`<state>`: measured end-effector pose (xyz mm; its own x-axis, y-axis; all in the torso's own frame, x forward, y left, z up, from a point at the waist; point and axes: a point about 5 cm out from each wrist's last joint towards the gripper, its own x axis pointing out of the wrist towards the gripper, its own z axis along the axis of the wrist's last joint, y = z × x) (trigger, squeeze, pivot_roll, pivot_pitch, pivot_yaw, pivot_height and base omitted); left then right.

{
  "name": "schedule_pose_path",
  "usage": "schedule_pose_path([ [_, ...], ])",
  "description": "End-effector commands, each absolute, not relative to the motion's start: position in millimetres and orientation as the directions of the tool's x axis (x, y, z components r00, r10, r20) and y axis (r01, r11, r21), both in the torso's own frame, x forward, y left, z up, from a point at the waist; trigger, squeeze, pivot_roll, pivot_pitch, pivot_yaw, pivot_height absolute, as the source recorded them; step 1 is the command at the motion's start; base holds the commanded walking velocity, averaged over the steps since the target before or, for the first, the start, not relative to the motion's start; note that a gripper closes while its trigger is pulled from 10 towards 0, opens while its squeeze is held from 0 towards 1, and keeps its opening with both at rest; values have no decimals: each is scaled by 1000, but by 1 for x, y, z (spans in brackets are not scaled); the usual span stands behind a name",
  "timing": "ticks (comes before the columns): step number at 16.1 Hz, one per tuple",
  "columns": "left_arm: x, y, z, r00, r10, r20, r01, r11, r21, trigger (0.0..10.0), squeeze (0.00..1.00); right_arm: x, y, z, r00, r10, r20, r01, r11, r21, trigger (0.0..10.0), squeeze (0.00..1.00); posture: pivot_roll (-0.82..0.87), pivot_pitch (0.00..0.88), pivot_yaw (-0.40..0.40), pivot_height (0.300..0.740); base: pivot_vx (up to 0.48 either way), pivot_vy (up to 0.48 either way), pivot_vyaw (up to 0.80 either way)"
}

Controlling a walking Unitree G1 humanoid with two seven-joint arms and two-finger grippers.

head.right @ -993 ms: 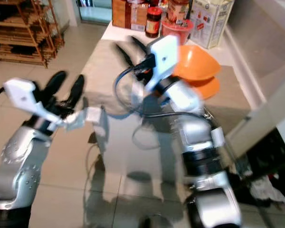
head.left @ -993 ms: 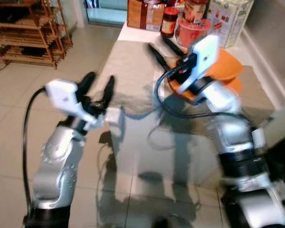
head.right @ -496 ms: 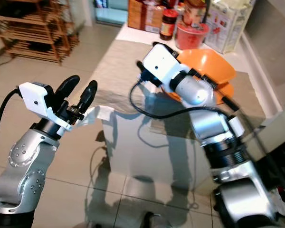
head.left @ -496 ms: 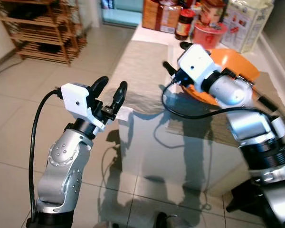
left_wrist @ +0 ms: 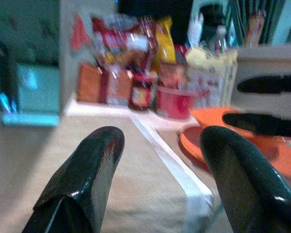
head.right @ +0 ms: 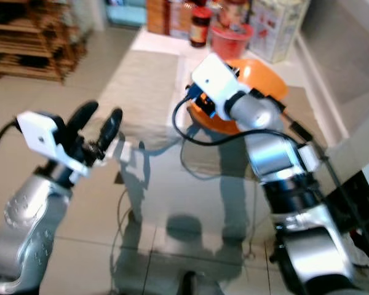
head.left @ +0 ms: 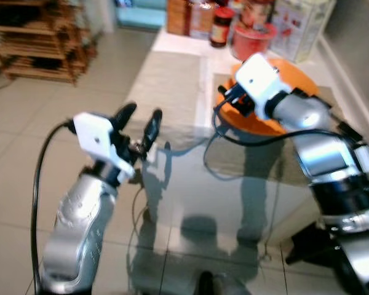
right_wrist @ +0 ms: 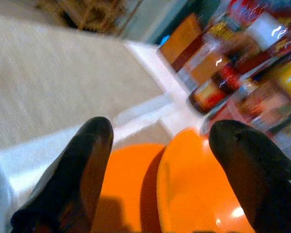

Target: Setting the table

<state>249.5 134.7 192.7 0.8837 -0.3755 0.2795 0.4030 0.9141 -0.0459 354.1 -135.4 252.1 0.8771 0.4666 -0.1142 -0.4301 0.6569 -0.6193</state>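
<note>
Right gripper [right_wrist: 157,160]: fingers apart, poised over orange bowl [head.left: 277,117] stacked on orange plate [right_wrist: 128,179] on white table [head.left: 234,184]. Left gripper [head.left: 139,121]: fingers apart, empty, raised at table's near corner. Beige runner [head.left: 169,86] beside; jars and packets [head.left: 246,24] at far end

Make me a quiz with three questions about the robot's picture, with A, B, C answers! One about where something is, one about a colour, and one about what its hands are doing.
1. Where is the right gripper?
A. over the orange dishes
B. on the floor
C. by the wooden rack

2. What colour is the bowl?
A. blue
B. orange
C. green

3. How are the left gripper's fingers?
A. shut on a spoon
B. shut on a cup
C. apart, holding nothing

Answers:
1. A, its wrist view looks down at the bowl and the plate beside it.
2. B, it is bright orange in both eye views.
3. C, the placemat shows between them.
</note>
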Motion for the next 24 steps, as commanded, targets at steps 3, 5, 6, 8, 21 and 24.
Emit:
schedule_pose_path([
  [3,237,127,182,887,-403,225,428,901,-70,10000,0,341,-155,275,831,515,-212,-508,544,-668,10000,0,-90,231,-31,740,0,0,0],
  [5,235,124,182,889,-404,218,430,899,-87,10000,0,332,-157,291,787,574,-227,-541,464,-701,10000,0,-103,246,-34,740,0,0,0],
  [6,235,123,182,889,-404,215,430,898,-91,10000,0,329,-160,294,781,567,-263,-555,436,-709,10000,0,-109,250,-36,740,0,0,0],
  [8,233,121,182,887,-407,216,435,895,-98,10000,0,328,-174,290,796,483,-364,-567,387,-727,10000,0,-110,255,-38,740,0,0,0],
  [21,224,115,188,891,-394,226,425,898,-111,10000,0,353,-172,263,879,331,-343,-448,329,-831,0,0,-97,267,-49,740,0,0,0],
  [24,224,115,188,894,-388,225,420,900,-118,10000,0,353,-178,267,897,299,-326,-420,340,-841,0,0,-106,269,-49,740,0,0,0],
])
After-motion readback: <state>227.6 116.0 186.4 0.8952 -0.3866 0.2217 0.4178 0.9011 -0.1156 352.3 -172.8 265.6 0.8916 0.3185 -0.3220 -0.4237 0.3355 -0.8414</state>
